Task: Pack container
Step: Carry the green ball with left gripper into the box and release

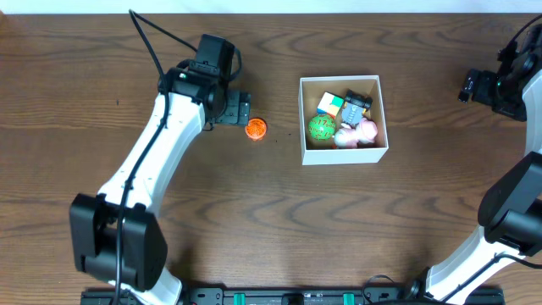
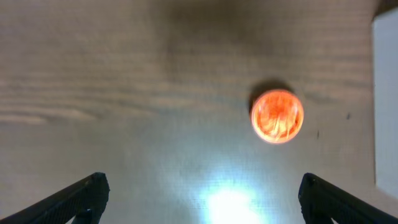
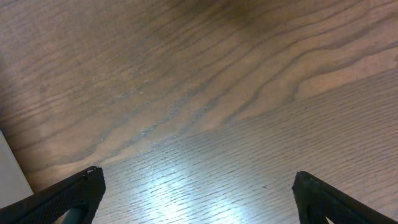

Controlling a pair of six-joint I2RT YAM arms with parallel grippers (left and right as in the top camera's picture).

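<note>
- container (image 1: pixel 345 154) sits right of centre on the table (image 1: pixel 271 220), white walls, brown floor, upright; toys are bunched toward its near side: green ball (image 1: pixel 322 128), pink toy (image 1: pixel 360 133), coloured cube (image 1: pixel 331 103), dark toy (image 1: pixel 356 103); bare floor shows mainly along the far wall and in the far-left corner
- risk: walls are shallow and the heap is high, so a drop onto the toys could bounce back out; the bare far-left corner looks the safer aim
- risk: box looks light, so a wrist or finger clipping the left wall would shove it
- orange ball (image 1: pixel 256 129) lies loose on the table left of the container, well apart from it; judged the last piece to pack
- risk: it is round on smooth wood, so a one-sided nudge sends it rolling, maybe out of reach
- left gripper (image 1: pixel 244 110) just beside the ball on its far-left side, fingers spread wide, nothing between; in the wrist view the ball sits off to the right and ahead of the tips, so closing here would catch air or flick it
- right gripper (image 1: pixel 470 86) far right, jaws wide apart, holding nothing, above bare wood; well clear, low clash risk unless both arms go for the box
</note>
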